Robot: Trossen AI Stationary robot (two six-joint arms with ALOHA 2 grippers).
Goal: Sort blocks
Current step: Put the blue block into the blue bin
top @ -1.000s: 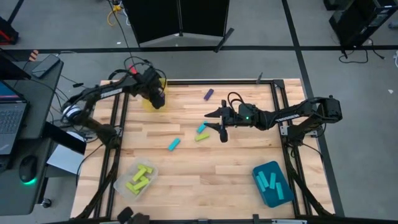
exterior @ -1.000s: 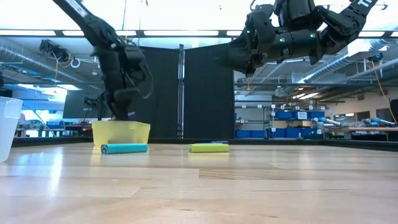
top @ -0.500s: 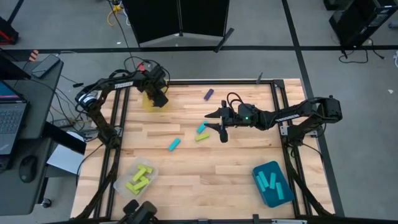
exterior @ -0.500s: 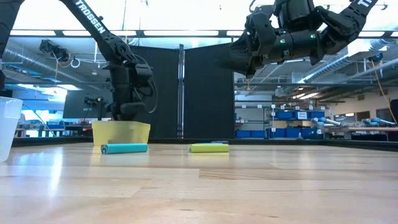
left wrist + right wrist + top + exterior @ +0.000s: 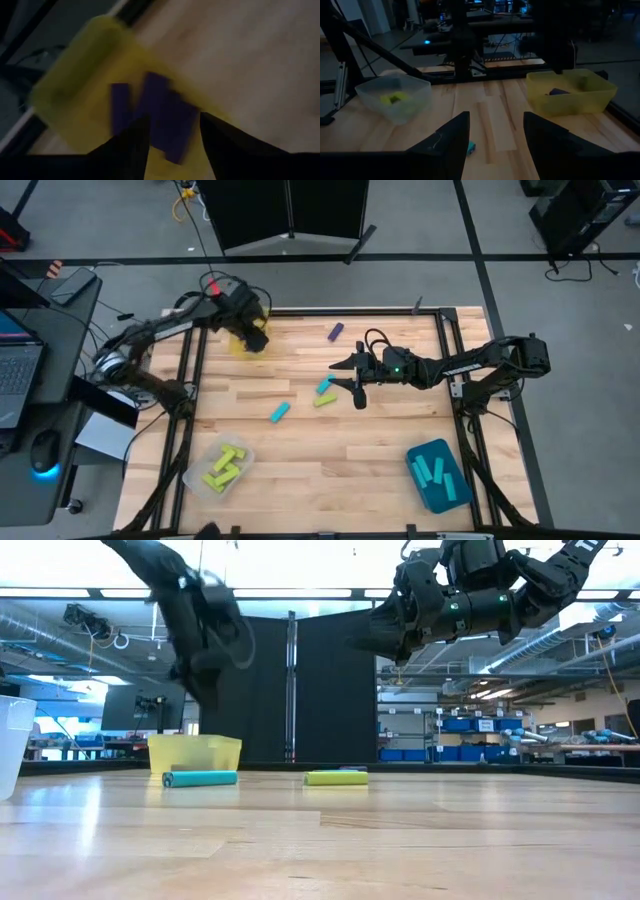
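Inside yellow bin (image 5: 75, 100), seemingly three purple blocks (image 5: 165, 115); left gripper (image 5: 172, 132) hovers spread, empty.

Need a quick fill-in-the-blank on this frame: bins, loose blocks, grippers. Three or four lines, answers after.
1. The purple blocks under the left gripper lie in the ____ bin.
2. The teal bin holds ____ blocks.
3. The clear bin holds ____ blocks.
4. One loose ____ block lies alone near the table's far edge, beyond the right gripper.

Missing words: yellow; cyan-blue; yellow-green; purple
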